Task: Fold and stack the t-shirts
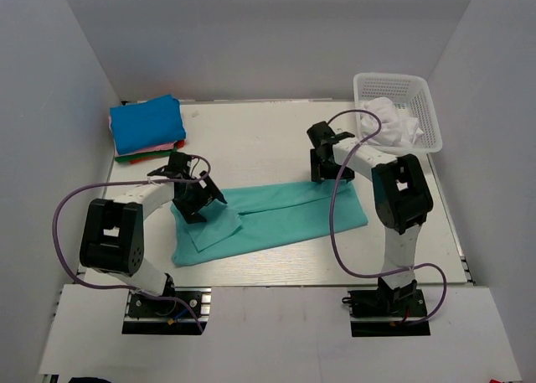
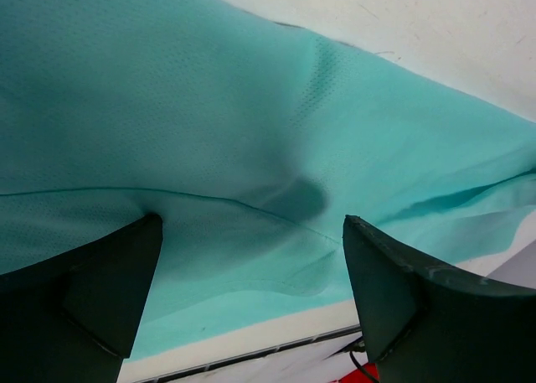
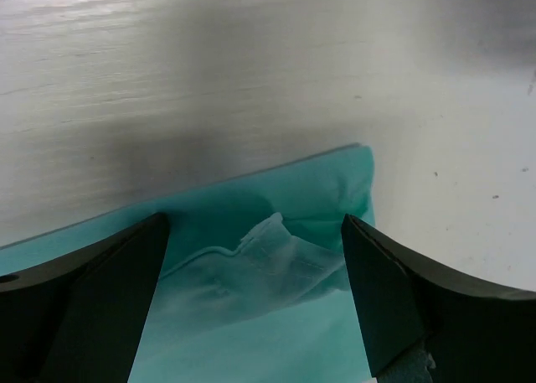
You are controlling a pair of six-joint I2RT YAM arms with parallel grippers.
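Lying across the middle of the table (image 1: 251,131), the teal shirt (image 1: 276,217) is folded into a long band that runs from near the left side, close to the near edge, up toward the right side. At its left end a flap of cloth is turned over on top of the band.

The left gripper (image 1: 199,200) is over that left end. In its wrist view the left gripper (image 2: 251,224) has its two fingers spread wide, with only the smooth teal shirt (image 2: 251,106) showing between them and nothing pinched; whether the tips touch the cloth cannot be told.

The right gripper (image 1: 320,170) is at the far right corner of the band. From its wrist camera the right gripper (image 3: 255,219) is likewise released, fingers apart on either side of a crumpled corner of the teal shirt (image 3: 276,257), with bare table beyond.

In the far left corner sits a folded stack with the blue shirt (image 1: 146,123) on top and a pink shirt (image 1: 159,147) just under it; the lower layers are too thin to tell. In the far right corner stands the basket (image 1: 423,98), holding a bunched white shirt (image 1: 392,121).
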